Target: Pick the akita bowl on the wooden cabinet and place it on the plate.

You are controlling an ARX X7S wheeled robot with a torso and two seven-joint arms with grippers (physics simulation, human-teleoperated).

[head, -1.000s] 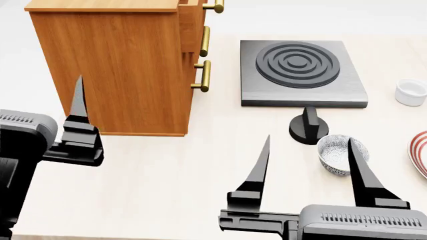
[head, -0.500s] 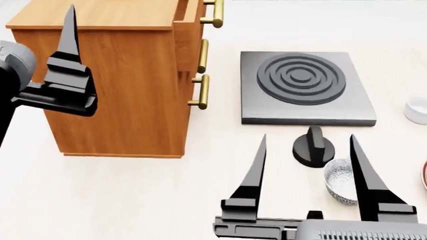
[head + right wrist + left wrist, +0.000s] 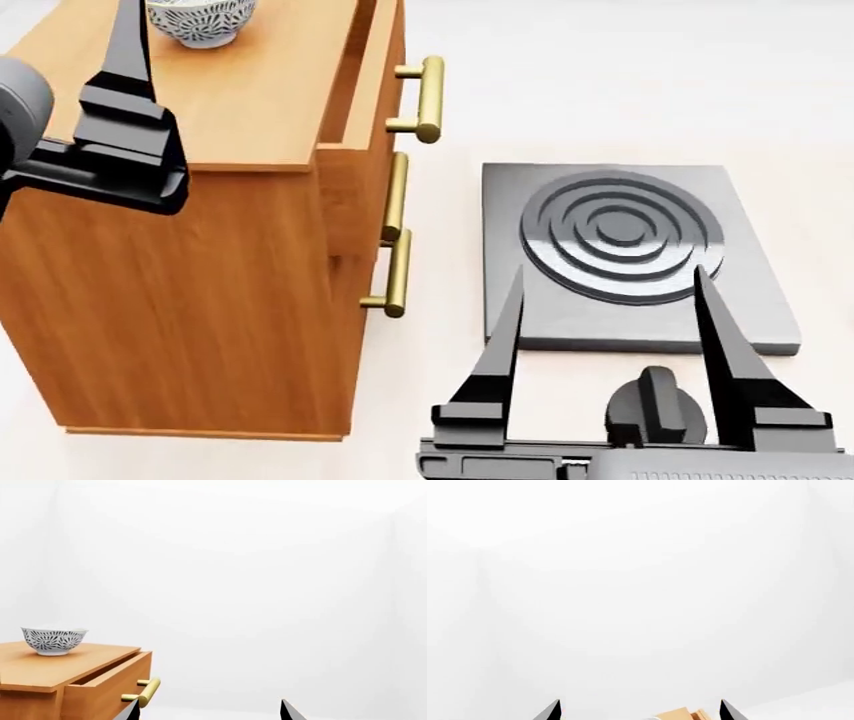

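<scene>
Akita bowl (image 3: 202, 20) atop wooden cabinet (image 3: 200, 270)

— What finishes am I seeing from here?

— The wooden cabinet (image 3: 200, 250) at nine o'clock in my head view looks like orange-brown wood, smooth, with faint grain and a soft satin sheen. Its bar handles (image 3: 429, 98) read as brass-coloured metal, polished.

— And the akita bowl?

— The akita bowl (image 3: 202, 18) on the cabinet top, at eleven o'clock, looks like glazed ceramic, white with a dark speckled pattern, slightly glossy.

— The stove?

— The stove (image 3: 622, 255) at three o'clock looks dark grey, matt, like cast metal, with ridged rings. My left gripper (image 3: 123, 60) and right gripper (image 3: 607, 320) look like black matt plastic. The counter (image 3: 427, 390) is pale and smooth.
</scene>
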